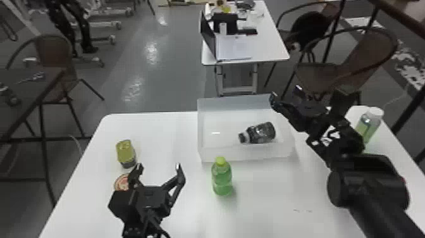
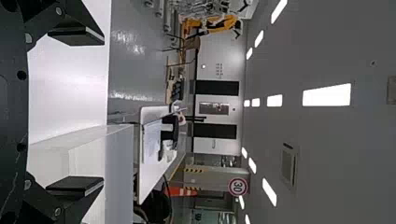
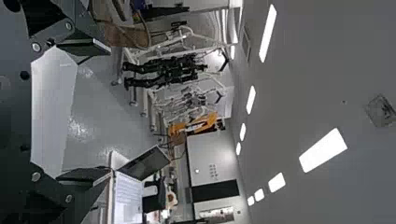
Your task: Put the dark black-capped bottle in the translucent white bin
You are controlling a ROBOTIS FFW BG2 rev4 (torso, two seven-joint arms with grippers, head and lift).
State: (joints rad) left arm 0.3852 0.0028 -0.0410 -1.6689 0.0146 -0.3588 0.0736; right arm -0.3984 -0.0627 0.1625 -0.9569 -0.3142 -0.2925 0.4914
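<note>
Taking the translucent white bin [image 1: 245,153] as a clock's centre, twelve pointing away from the robot, the dark black-capped bottle [image 1: 264,133] lies on its side within it, toward four o'clock, cap toward nine. The right gripper [image 1: 286,91] is at the bin's two o'clock, its two fingers wide apart with open air between them. The left gripper [image 1: 159,166] sits at eight o'clock, well apart from the bin, fingers likewise spread around open air. A green bottle [image 1: 222,178] stands near the bin at seven o'clock; a yellow-topped container [image 1: 126,153] stands toward nine.
</note>
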